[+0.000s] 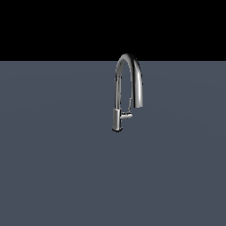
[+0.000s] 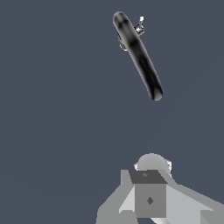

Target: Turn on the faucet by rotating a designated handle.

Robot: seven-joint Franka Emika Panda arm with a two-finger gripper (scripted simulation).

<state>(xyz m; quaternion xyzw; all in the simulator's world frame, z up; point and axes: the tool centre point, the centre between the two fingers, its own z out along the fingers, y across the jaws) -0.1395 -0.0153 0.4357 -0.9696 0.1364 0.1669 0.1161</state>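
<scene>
The faucet [image 1: 118, 95] is a shiny chrome gooseneck standing upright on the grey floor, its arched spout turning down toward the exterior view's right. The handle [image 1: 127, 116], a short chrome stub, sticks out sideways from the thick base toward the exterior view's right, under the arch. The wrist view looks down on the faucet [image 2: 140, 57], and the handle [image 2: 140, 24] peeks out beside the spout's far end. My gripper [image 2: 150, 175] shows only as grey blocks at that picture's edge, well apart from the faucet and touching nothing. Neither arm nor gripper appears in the exterior view.
A flat blue-grey floor [image 1: 57, 167] spreads around the faucet on all sides, under a black background. No other objects are in view.
</scene>
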